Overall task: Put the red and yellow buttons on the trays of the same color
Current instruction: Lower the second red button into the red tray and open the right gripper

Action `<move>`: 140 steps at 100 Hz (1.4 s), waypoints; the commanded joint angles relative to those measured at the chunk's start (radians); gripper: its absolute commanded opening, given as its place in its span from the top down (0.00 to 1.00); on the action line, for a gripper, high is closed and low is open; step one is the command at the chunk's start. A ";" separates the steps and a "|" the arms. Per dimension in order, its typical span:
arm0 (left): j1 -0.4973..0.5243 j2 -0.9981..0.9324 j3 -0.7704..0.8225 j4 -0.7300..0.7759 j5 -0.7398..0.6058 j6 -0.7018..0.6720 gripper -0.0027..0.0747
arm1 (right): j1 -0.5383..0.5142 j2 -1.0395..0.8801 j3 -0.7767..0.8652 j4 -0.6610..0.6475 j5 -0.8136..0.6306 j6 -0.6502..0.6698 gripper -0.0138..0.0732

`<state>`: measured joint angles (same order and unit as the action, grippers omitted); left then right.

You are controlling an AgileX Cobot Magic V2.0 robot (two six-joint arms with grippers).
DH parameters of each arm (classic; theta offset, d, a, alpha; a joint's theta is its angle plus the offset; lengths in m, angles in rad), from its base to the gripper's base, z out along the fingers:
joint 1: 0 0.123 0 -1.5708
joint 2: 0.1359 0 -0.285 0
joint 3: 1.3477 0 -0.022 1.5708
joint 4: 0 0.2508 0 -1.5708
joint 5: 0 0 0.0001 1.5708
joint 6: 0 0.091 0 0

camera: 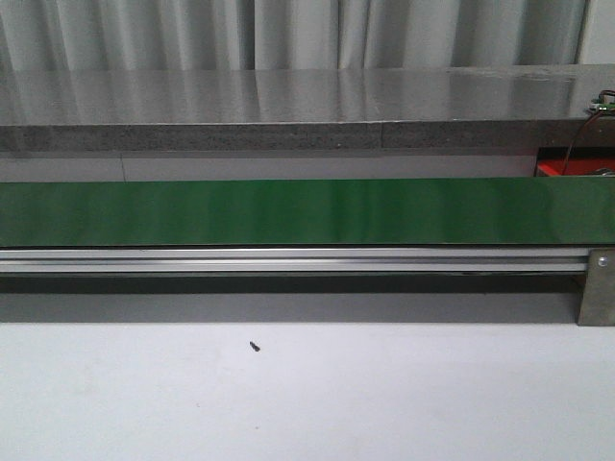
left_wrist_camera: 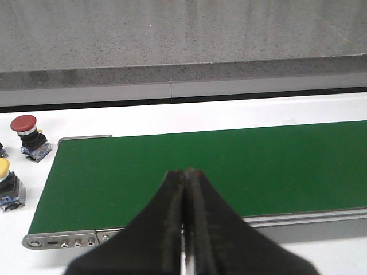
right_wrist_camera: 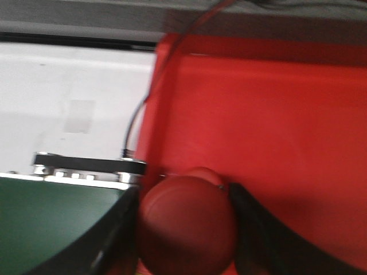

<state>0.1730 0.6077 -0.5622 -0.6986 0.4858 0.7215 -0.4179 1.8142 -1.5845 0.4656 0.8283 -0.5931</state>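
in the front view we look over a pale worktop [camera: 307, 403] toward a long green conveyor belt [camera: 307, 211] that runs from nine o'clock to three o'clock across the middle. a silver rail [camera: 288, 259] lines the belt's near edge, and a metal bracket [camera: 596, 288] stands at its end at three o'clock. a small dark speck [camera: 255, 346] lies on the worktop near the centre. a grey ledge [camera: 288, 106] and pale curtains fill the far side. at about two o'clock a sliver of the red tray [camera: 575, 169] shows behind the belt. neither arm appears in this view.

in the left wrist view our left tool [left_wrist_camera: 186, 217] hangs above the near edge of the green belt [left_wrist_camera: 229, 166], its two dark fingers [left_wrist_camera: 166, 223] pressed flat together with nothing between them. off the belt's end, on the white worktop, stand three buttons: a red button [left_wrist_camera: 26, 129] with a round red cap on a dark body, nearer to the camera a yellow button [left_wrist_camera: 7, 177], partly cut by the frame edge, and a third, mostly cut off by the left frame edge. they stand near each other but apart, and none touches the belt.

in the right wrist view our right tool [right_wrist_camera: 186, 223] is clenched on a red button [right_wrist_camera: 186, 220], the dark fingers [right_wrist_camera: 255, 229] hugging both sides of its round cap. the picture is blurred. the button hangs over the red tray [right_wrist_camera: 275, 114], just inside the tray's edge, beside the belt's end [right_wrist_camera: 51, 217]. we cannot tell whether it touches the tray floor. a thin dark cable [right_wrist_camera: 137, 114] runs along the tray's rim.
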 commanded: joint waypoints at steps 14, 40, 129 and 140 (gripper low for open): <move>-0.004 -0.001 -0.028 -0.034 -0.057 0.000 0.99 | -0.129 0.044 -0.033 0.037 -0.044 0.001 0.56; -0.004 -0.001 -0.028 -0.034 -0.057 0.000 0.99 | -0.117 0.159 -0.033 0.085 -0.089 -0.001 0.56; -0.004 -0.001 -0.028 -0.034 -0.057 0.000 0.99 | -0.049 0.166 -0.033 0.073 -0.131 -0.027 0.24; -0.004 -0.001 -0.028 -0.034 -0.057 0.000 0.99 | -0.049 0.121 -0.033 0.062 -0.131 -0.027 0.24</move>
<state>0.1730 0.6077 -0.5622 -0.6986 0.4858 0.7215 -0.4618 2.0410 -1.5850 0.5175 0.7139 -0.6087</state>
